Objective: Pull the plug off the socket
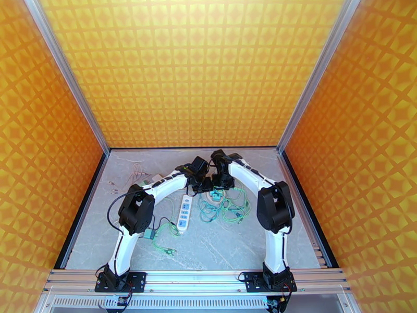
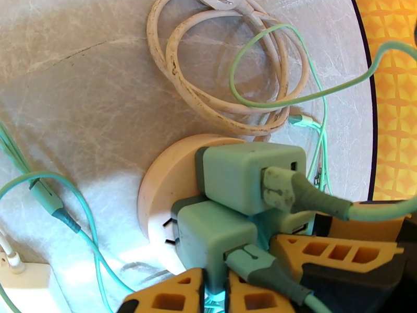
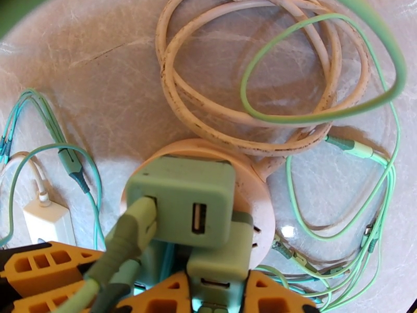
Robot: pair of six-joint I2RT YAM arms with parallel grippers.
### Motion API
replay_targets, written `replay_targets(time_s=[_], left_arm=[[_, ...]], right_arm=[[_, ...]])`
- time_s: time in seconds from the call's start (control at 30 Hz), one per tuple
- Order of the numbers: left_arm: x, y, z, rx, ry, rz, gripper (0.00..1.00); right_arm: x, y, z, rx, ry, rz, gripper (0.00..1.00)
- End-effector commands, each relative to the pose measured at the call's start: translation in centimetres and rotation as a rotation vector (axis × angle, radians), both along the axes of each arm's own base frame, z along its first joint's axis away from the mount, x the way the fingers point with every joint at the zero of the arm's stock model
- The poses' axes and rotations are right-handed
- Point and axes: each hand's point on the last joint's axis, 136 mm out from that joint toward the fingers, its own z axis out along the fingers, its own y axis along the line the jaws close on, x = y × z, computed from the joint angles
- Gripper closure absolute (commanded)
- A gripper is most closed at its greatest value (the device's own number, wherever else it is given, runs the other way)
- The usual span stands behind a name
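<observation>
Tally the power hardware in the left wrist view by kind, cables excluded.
round cream plastic socket hub: 1
green plastic cube adapters plugged into it: 3
white plastic charger block on the table: 1
total: 5

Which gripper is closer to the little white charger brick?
Left. The left gripper sits at the round socket, on the white charger's side; the right gripper is also at the round socket, farther from the charger.

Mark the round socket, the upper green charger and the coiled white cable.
round socket (image 3: 251, 184), right wrist view, bare right rim.
upper green charger (image 3: 180, 202), right wrist view, front face.
coiled white cable (image 3: 168, 79), right wrist view, left bend of the coil.
</observation>
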Motion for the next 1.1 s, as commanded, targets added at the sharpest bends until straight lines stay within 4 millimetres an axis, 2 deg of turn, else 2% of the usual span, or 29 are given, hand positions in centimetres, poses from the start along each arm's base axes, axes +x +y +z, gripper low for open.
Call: replay_targets(time_s=[0.0,0.17,0.33,0.5,0.6,0.8,0.9,1.07], left_arm=[[-8.5,5.1,-14.6,0.364,0.324,-0.047,0.84],[-8.7,5.4,-14.9,0.370,0.331,-0.049,0.84],[-8.7,5.3,-14.7,0.370,0.326,-0.052,0.84],[-8.2,4.8,-14.1,0.356,0.310,-0.052,0.84],[-7.9,4.7,-13.7,0.352,0.304,-0.052,0.84],[-8.0,4.7,-13.6,0.351,0.303,-0.054,0.84],[-8.0,4.7,-13.6,0.348,0.301,-0.051,0.84],[-8.2,4.8,-13.6,0.348,0.301,-0.048,0.84]], right_arm=[[-0.2,4.6,7.1,0.307,-0.065,0.078,0.84],[0.3,2.4,7.3,0.316,-0.067,0.032,0.84],[0.0,2.2,7.0,0.306,-0.063,0.033,0.84],[-0.4,1.8,5.1,0.287,-0.032,0.019,0.80],[-0.5,0.6,4.3,0.222,-0.038,0.002,0.76],[0.0,-1.1,4.7,0.129,-0.072,-0.020,0.73],[0.1,-1.1,4.5,0.131,-0.073,-0.026,0.71],[0.9,-1.2,5.6,0.141,-0.110,-0.045,0.71]])
